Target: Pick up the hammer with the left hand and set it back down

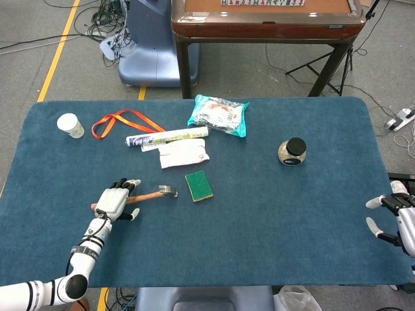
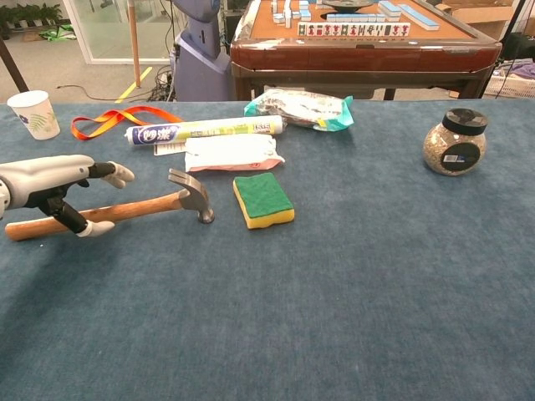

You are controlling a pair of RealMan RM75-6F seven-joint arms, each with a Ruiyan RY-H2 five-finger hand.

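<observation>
The hammer (image 1: 158, 194) lies flat on the blue table (image 1: 272, 214), with its wooden handle (image 2: 142, 207) pointing left and its metal head (image 2: 192, 193) at the right. My left hand (image 1: 115, 201) hovers over the middle of the handle. Its fingers (image 2: 113, 173) are stretched out above the handle and its thumb (image 2: 94, 227) is on the near side. It does not grip the hammer. My right hand (image 1: 394, 218) hovers open at the table's right edge, far from the hammer.
A green sponge (image 2: 263, 200) lies just right of the hammer head. Behind the hammer are a white packet (image 2: 230, 153), a tube (image 2: 205, 129), an orange lanyard (image 2: 109, 119), a paper cup (image 2: 33, 114) and a snack bag (image 2: 299, 109). A jar (image 2: 455, 141) stands at the right.
</observation>
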